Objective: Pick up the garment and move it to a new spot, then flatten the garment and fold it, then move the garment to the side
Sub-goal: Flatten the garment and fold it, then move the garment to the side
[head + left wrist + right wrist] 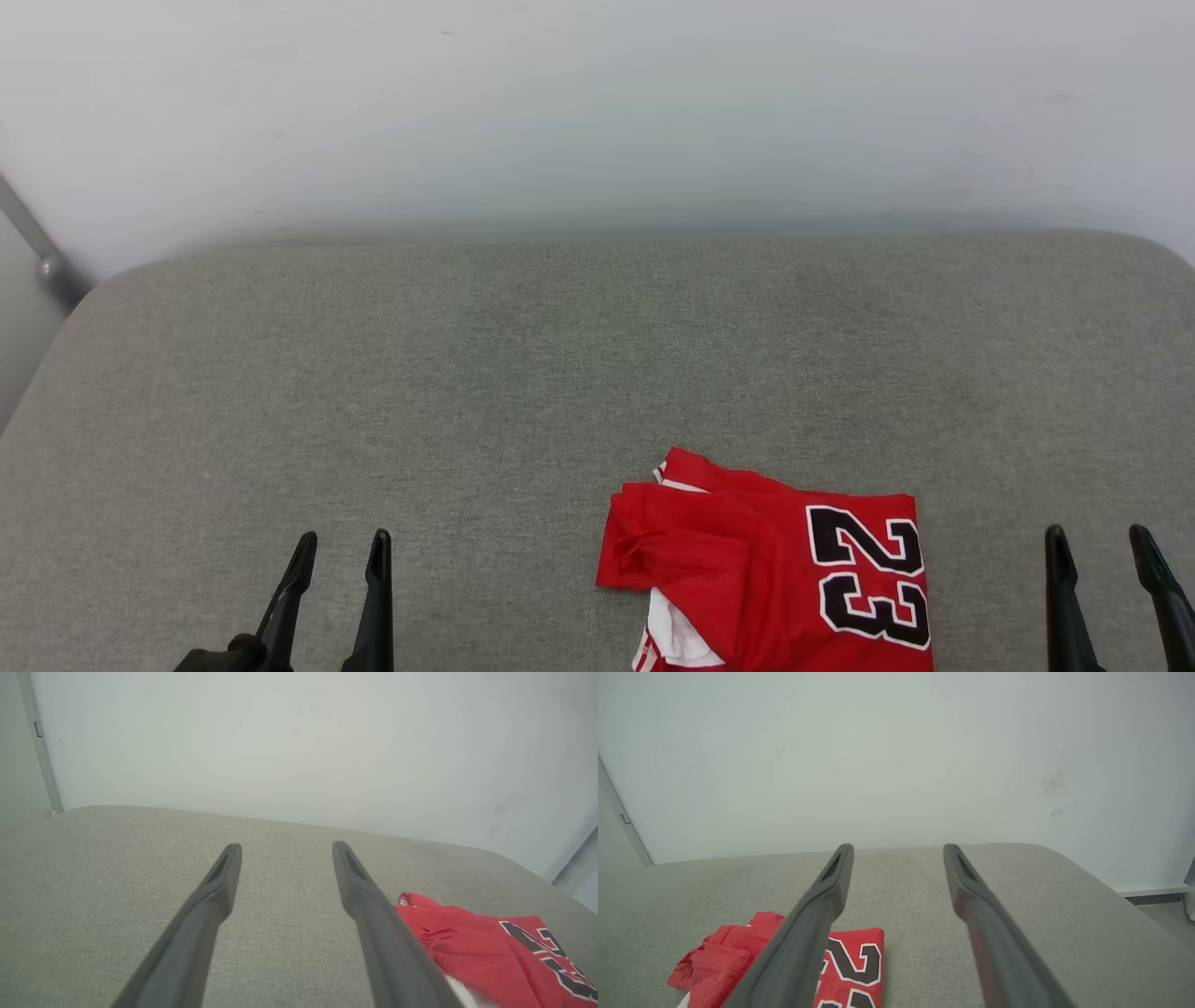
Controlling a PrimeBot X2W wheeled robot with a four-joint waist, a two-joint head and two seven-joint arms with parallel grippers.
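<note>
Near left: my left hand (344, 537) hovering over desk (373, 373), fingers spread wide, gripping nothing. Near right: my right hand (1096, 530) doing same, wide apart, empty. Garment (747, 560) lying folded on grey desk between hands, closer to right one, touching neither, near edge running off frame. I'm reading black white-outlined "23" on red front, digits lying sideways. White panel, striped trim peeking at near fold. Farther back: pale wall (597, 112).

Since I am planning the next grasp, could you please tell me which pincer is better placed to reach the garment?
Right, probably: the right pincer stands open nearer the garment than the left pincer.
</note>
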